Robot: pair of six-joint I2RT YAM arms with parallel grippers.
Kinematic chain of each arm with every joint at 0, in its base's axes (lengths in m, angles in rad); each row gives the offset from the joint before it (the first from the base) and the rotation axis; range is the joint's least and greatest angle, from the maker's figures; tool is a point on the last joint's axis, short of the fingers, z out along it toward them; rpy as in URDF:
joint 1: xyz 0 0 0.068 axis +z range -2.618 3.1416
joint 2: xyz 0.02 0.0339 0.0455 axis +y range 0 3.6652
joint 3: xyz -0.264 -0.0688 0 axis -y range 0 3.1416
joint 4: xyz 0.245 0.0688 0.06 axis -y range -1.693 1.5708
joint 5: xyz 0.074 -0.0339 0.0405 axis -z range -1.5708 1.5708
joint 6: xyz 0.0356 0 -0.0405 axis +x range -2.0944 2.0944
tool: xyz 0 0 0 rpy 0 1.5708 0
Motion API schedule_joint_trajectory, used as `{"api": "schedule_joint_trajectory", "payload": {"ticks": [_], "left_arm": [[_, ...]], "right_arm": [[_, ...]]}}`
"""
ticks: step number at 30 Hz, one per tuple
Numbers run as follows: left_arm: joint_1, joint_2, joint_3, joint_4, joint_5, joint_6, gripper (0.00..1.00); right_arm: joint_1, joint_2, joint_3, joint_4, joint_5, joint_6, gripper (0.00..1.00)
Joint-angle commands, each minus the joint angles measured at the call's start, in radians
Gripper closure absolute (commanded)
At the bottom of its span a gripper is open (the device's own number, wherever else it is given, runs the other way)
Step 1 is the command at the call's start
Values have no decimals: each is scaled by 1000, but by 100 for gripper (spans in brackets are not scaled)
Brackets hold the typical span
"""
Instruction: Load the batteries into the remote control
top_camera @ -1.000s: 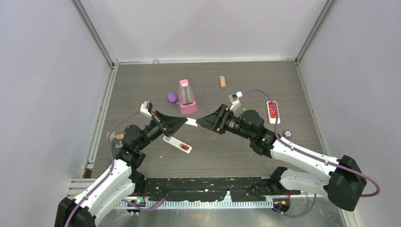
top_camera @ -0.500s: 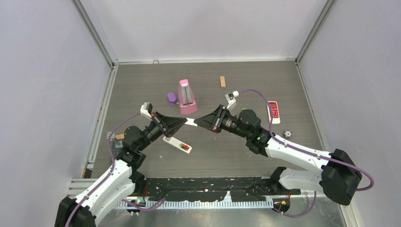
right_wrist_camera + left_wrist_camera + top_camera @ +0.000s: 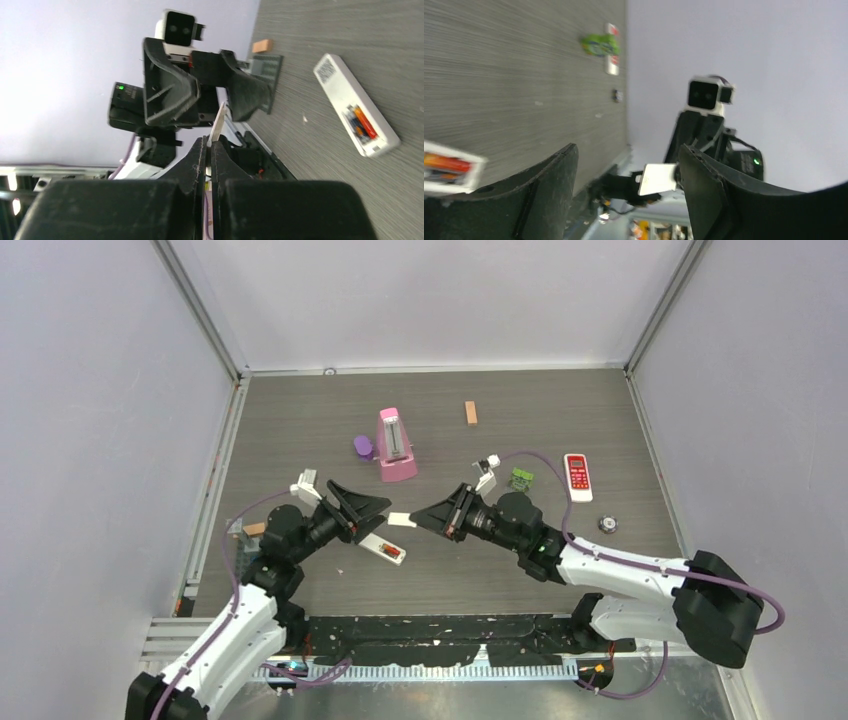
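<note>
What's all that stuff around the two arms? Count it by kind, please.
Remotes: 2, the open remote and the red-faced remote
Loose white cover, in the right tool: 1
Pink metronome: 1
Wooden blocks: 2
Grey plate: 1
Purple lump: 1
Green item: 1
Dark round item: 1
Total: 10, not counting batteries inside the open remote

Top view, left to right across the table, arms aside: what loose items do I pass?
Purple object → pink metronome → wooden block → green item → white remote with red face → small round part.
</note>
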Motion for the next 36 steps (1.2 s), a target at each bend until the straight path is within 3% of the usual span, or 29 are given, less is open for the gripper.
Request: {"api": "schedule_joint_trajectory", "payload": {"ticks": [1, 4, 8, 20, 30, 36], "left_arm": [[101, -85, 100, -482, -39, 303, 25], [171, -105, 147, -688, -92, 427, 24], [219, -65, 172, -778, -112, 519, 24], [266, 20, 171, -742, -109, 595, 24], [278, 58, 133, -662, -33, 597, 27], [281, 88, 111, -606, -8, 596, 35]], "right_arm": [[57, 29, -77, 54, 184, 65, 94], [111, 76, -123, 77, 300, 114, 94], [171, 176, -126, 145, 384, 119, 94], [249, 438, -127, 474, 513, 154, 95], [261, 496, -136, 536, 564, 190, 95], [262, 531, -124, 569, 563, 205, 95]]}}
